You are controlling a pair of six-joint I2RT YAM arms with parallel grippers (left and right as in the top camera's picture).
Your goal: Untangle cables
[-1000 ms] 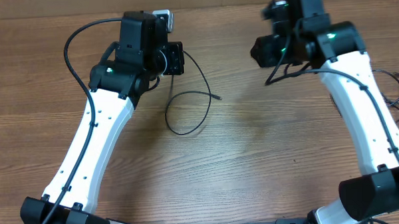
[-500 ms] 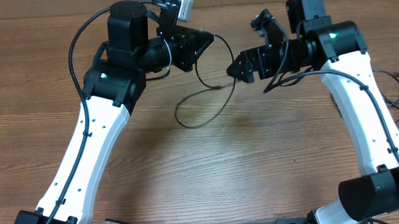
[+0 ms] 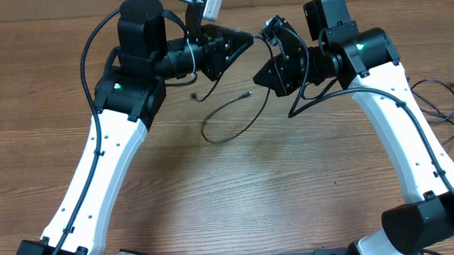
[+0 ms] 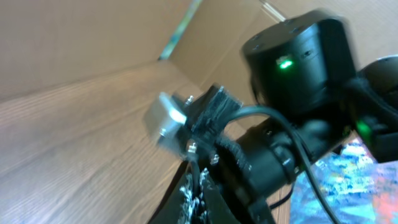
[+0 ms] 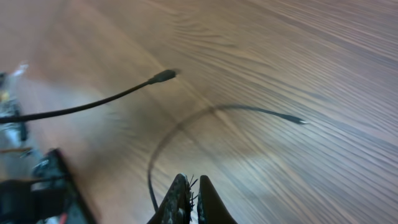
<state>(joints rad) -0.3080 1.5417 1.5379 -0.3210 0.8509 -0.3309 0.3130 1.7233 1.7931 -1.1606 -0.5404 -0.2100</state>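
One thin black cable point(image 3: 235, 131) hangs from my left gripper point(image 3: 245, 40), which is shut on it above the table at the back centre. The cable drops in a loose loop onto the wood, with a small plug point(image 3: 246, 94) at one end. A short tail point(image 3: 195, 94) dangles under the left wrist. My right gripper point(image 3: 261, 77) faces the left one from close by, fingers shut. In the right wrist view its shut tips point(image 5: 191, 186) sit just right of the cable point(image 5: 180, 124), and the plug point(image 5: 163, 76) floats above the table. In the left wrist view the fingers point(image 4: 193, 199) are pressed together.
More black cables point(image 3: 438, 97) lie at the table's right edge beside the right arm. The right arm's black wrist point(image 4: 298, 56) fills the left wrist view at close range. A cardboard wall point(image 4: 93, 31) stands behind the table.
The left gripper has carried the cable up and to the right. The right gripper swung left toward it, opened wide, then shut. The cable loop shifted slightly right on the table.
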